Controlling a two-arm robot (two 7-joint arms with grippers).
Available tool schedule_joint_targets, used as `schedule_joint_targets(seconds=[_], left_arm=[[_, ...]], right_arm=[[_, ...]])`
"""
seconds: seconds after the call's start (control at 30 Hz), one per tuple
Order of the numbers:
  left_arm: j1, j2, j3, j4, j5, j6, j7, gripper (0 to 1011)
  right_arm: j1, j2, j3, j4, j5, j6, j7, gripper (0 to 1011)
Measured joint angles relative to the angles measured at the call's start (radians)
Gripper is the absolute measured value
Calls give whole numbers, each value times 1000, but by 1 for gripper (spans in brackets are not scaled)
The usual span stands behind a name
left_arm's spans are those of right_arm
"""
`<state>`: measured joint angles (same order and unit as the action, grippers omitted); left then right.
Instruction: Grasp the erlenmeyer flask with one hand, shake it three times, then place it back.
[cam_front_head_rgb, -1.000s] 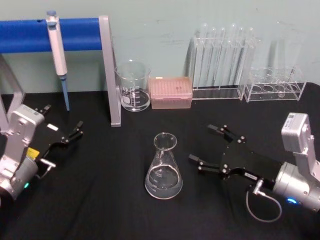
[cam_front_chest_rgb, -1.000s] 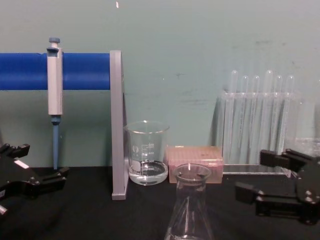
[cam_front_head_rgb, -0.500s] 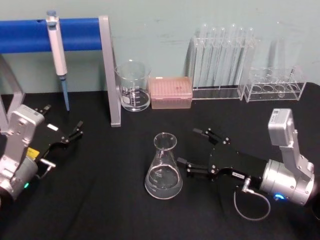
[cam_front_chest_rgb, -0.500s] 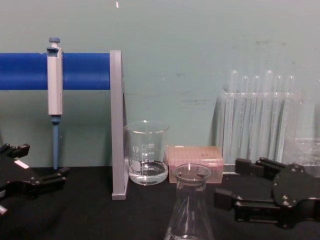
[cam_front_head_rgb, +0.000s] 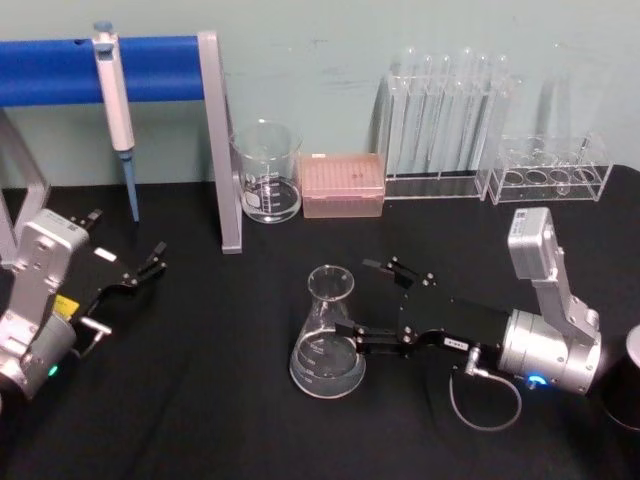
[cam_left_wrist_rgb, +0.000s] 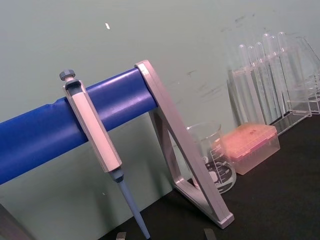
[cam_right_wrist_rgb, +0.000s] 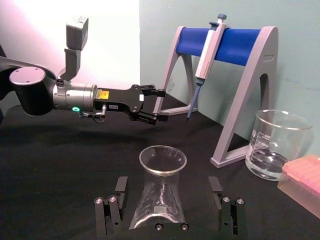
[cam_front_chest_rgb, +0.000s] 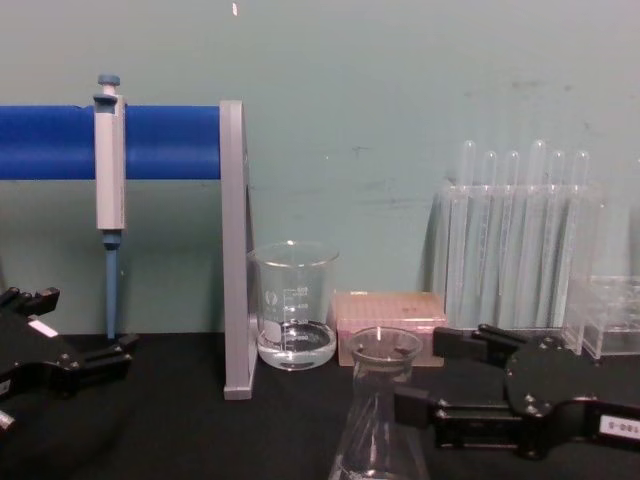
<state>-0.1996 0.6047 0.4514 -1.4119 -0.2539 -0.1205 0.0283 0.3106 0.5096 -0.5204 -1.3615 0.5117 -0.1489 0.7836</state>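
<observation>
One clear conical erlenmeyer flask (cam_front_head_rgb: 327, 340) stands upright between the right gripper's (cam_front_head_rgb: 356, 300) wide-open, empty jaws; left gripper (cam_front_head_rgb: 127, 232) parked open.

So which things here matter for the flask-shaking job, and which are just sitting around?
In the job: erlenmeyer flask; right gripper, open, fingers either side of it.
Lying about: beaker; pipette; pink box; test tubes; left gripper, parked at left.
</observation>
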Motion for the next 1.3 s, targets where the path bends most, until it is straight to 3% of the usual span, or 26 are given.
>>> schedule_joint_targets(seconds=[0.6,1.3], left_arm=[[0,0,0,0,0,0,0,1001],[0,0,0,0,0,0,0,1001]], right_arm=[[91,-52,-54,115,9,-17,49,1003],[133,-67,-81,166,27,-25,92,1003]])
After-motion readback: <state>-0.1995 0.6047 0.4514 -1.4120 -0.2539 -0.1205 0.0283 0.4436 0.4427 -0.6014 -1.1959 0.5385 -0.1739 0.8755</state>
